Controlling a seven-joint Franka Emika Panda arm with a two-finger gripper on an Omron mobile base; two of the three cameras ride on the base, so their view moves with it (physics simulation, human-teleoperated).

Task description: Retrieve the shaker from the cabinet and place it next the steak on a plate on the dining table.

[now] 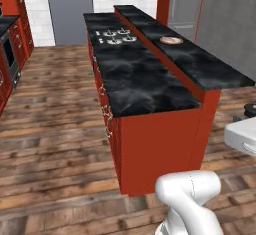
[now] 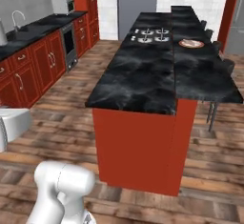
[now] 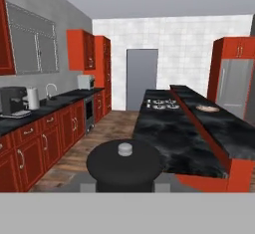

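Observation:
The dark round cap of the shaker [image 3: 123, 164], with a small grey knob on top, sits close to the camera at the bottom of the hand view. My gripper [image 3: 123, 185] is shut on it, and the fingertips show on either side below the cap. Far ahead, the plate [image 3: 207, 108] rests on the raised black-topped dining table [image 3: 226, 136], well beyond the shaker. Both base views show the same plate [image 1: 171, 40] [image 2: 191, 43] with the reddish steak [image 1: 172, 39] on it, midway along the dining table [image 1: 215, 71] [image 2: 202, 77].
The lower island counter [image 1: 140, 84] carries stove burners [image 1: 117, 36] and lies between me and the table. A wall counter with a sink [image 2: 19, 20], microwave [image 2: 63, 3] and coffee machine [image 3: 12, 101] runs along the left. Stools [image 2: 224, 66] stand beyond the table.

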